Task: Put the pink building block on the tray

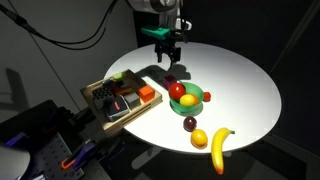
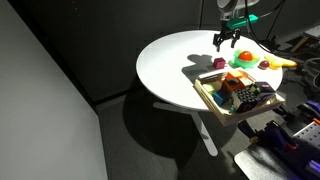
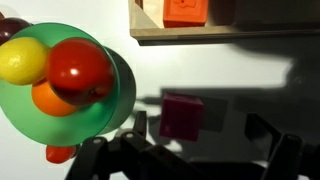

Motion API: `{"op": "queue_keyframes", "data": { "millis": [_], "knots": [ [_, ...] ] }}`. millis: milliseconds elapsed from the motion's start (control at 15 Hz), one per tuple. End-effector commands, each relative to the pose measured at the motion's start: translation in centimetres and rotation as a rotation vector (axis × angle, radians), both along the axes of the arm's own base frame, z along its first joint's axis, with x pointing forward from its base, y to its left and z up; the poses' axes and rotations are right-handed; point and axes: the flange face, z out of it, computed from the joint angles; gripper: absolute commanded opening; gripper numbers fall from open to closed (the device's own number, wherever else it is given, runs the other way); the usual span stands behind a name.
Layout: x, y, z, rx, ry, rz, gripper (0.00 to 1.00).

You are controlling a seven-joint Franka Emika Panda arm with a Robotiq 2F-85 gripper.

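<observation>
The pink building block lies on the white table between the green bowl and the tray. It also shows in both exterior views. My gripper is open and hangs above the block, which sits between the two fingers, nearer the left one, with nothing held. The gripper shows above the table in both exterior views. The light-wood tray holds several blocks, among them an orange one. Its rim runs along the top of the wrist view.
A green bowl with a red fruit, a yellow one and an orange one stands close beside the block. A banana, an orange and a dark fruit lie near the table's edge.
</observation>
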Motion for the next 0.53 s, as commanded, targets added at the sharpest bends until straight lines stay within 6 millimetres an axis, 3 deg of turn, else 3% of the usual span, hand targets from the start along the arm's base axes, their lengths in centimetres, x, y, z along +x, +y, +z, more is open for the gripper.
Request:
{"op": "queue_keyframes", "data": {
  "millis": [0,467],
  "knots": [
    [1.2,-0.7,-1.0,-0.033,-0.028,-0.020,1.00],
    [1.8,-0.9,-3.8,-0.055,-0.085,-0.024,1.00]
  ]
}}
